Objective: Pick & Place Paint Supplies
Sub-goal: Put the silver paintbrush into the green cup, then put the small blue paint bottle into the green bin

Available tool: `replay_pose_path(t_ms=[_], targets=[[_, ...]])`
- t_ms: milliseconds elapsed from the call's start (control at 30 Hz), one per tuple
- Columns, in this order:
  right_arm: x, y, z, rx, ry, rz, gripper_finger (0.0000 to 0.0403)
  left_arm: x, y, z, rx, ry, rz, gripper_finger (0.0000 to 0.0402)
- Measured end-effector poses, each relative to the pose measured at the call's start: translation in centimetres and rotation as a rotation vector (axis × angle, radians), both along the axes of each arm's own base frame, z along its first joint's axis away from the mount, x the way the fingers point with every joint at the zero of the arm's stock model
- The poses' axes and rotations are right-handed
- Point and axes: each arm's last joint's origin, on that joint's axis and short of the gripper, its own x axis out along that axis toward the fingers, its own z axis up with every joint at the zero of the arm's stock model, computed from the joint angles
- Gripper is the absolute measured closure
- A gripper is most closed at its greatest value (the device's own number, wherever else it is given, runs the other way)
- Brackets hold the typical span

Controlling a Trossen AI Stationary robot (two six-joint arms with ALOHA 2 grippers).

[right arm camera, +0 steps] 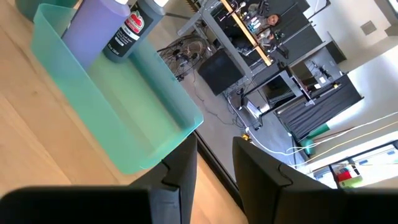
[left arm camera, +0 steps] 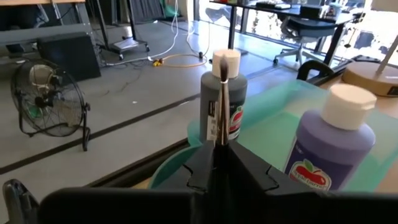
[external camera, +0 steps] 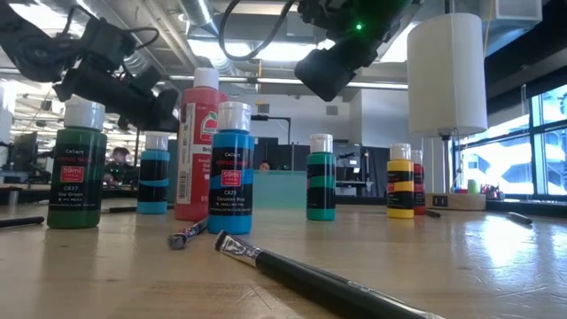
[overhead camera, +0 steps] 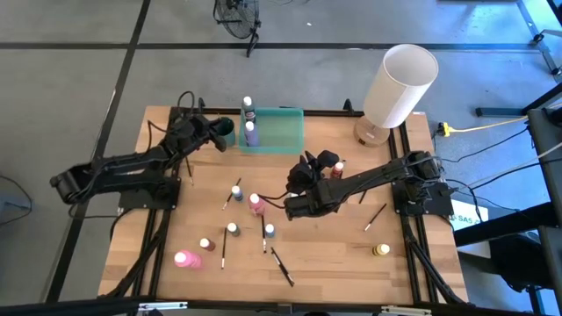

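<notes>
Two bottles, a purple one (overhead camera: 251, 133) and a dark one (overhead camera: 248, 109), stand inside the green tray (overhead camera: 281, 132) at its left end, the dark one farther toward the desk's back edge. The left gripper (overhead camera: 221, 133) hangs just beside the tray's left wall, fingers clenched on a thin brush (left arm camera: 219, 106) that stands upright between them in front of the dark bottle. The right gripper (overhead camera: 303, 174) hovers over the desk (overhead camera: 413, 263) just in front of the tray, its fingers (right arm camera: 186, 165) released with a clear gap and nothing between them. A red bottle (overhead camera: 337, 168) stands close beside the right gripper, on the side away from the tray. Farther from the tray toward the front edge are the remaining supplies: a pink bottle (overhead camera: 256, 204), a blue bottle (overhead camera: 270, 231), a green bottle (overhead camera: 233, 229), another pink bottle (overhead camera: 185, 259), a yellow bottle (overhead camera: 380, 250) well off to the right, and several loose brushes (overhead camera: 281, 265). A white lamp (overhead camera: 397, 88) stands to the tray's right.
</notes>
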Motion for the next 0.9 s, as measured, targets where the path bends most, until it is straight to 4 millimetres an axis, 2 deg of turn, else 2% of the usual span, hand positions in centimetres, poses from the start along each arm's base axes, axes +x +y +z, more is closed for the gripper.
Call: replay_pose_path(t_ms=[633,900], targets=[[0.3,-1.0,-0.1,0.043,0.001,-0.027,0.0297,0.1,0.1,-0.2,-0.003,0.007,0.011,0.0365],[0.2,-1.0,-0.1,0.042,0.003,-0.027,0.0297,0.3,-0.1,1.7,0.102,-0.119,-0.073,0.0363]])
